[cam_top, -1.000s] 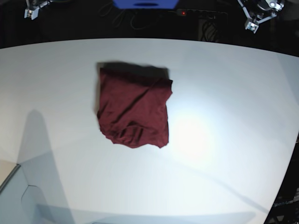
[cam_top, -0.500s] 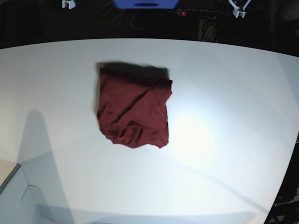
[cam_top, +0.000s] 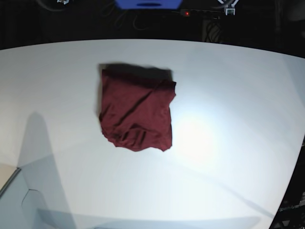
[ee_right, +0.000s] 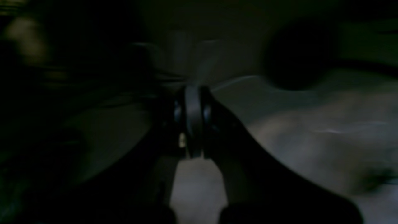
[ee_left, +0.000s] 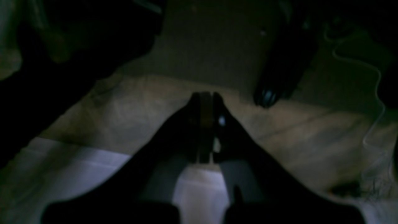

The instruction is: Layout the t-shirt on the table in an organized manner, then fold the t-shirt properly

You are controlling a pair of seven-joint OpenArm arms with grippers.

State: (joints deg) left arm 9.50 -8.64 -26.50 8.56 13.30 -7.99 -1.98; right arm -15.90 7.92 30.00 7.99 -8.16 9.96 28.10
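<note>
The maroon t-shirt lies bunched in a rough, wrinkled square on the white table, left of centre, with nothing touching it. Both arms are pulled back beyond the table's far edge. Only a white tip of my left gripper shows at the top right of the base view, and a sliver of my right gripper at the top left. In the left wrist view the left gripper has its jaws pressed together with nothing between them, above a dim floor. The right gripper is likewise shut and holds nothing.
A blue object and a power strip with a red light sit in the dark behind the table. A chair caster and a loose cable are on the floor. A beige corner shows at the lower left.
Both grippers have drawn further up and inward along the top edge of the base view, almost out of frame. The t-shirt has not moved.
</note>
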